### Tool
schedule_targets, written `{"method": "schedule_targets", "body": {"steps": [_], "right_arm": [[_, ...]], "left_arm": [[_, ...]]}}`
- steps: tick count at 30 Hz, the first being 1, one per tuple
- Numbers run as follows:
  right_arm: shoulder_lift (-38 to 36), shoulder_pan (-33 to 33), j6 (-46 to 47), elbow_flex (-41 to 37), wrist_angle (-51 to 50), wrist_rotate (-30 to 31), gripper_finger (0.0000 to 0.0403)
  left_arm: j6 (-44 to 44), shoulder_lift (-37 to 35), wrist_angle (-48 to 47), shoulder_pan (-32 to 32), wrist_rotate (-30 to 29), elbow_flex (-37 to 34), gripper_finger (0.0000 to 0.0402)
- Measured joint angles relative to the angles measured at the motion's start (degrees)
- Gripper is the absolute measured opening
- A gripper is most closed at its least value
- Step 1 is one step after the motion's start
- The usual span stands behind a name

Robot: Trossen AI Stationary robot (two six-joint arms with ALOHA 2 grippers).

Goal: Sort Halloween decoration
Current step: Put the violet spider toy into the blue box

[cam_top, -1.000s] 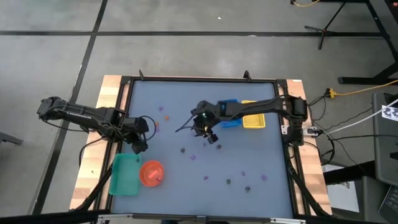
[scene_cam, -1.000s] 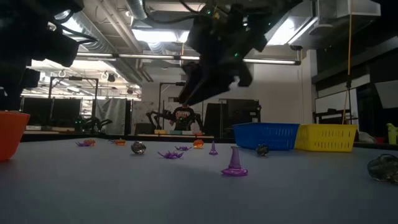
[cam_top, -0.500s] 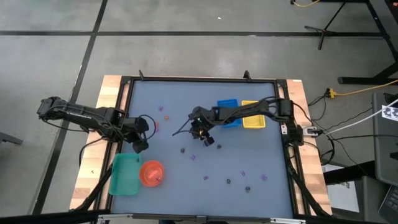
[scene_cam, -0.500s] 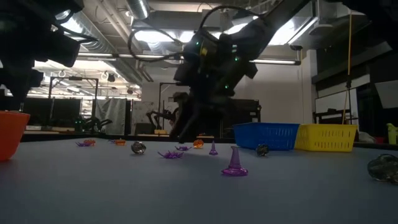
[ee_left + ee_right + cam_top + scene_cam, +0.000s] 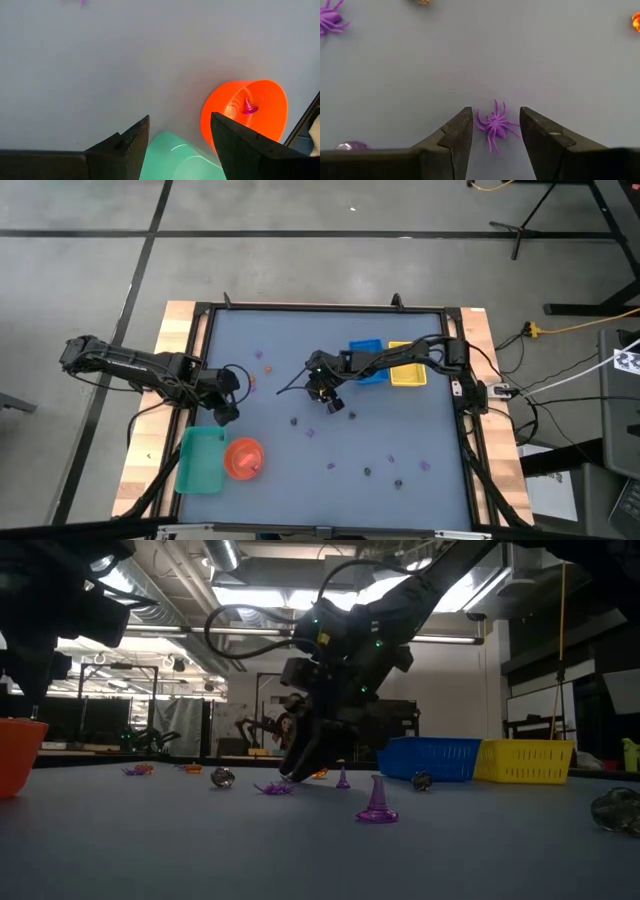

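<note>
The right gripper point(image 5: 296, 772) hung low over the table point(image 5: 300, 850), its fingers point(image 5: 303, 755) reaching down just beside a purple spider point(image 5: 272, 788). A purple cone-shaped piece point(image 5: 377, 800) stood nearer the camera.

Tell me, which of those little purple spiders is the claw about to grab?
The purple spider lying between the right gripper's open fingers, flat on the table. A second purple spider sits much farther away, well outside the fingers.

floor point(image 5: 300, 220): grey concrete; ceiling lights point(image 5: 250, 595): bright strips; back wall point(image 5: 450, 690): seemingly pale
</note>
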Motion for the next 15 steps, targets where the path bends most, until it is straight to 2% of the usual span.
{"method": "schedule_targets", "body": {"steps": [15], "right_arm": [[0.2, 0.0, 4.3, 0.0, -0.7, 0.0, 0.0160]], "left_arm": [[-0.1, 0.0, 0.3, 0.0, 0.0, 0.0, 0.0195]]}}
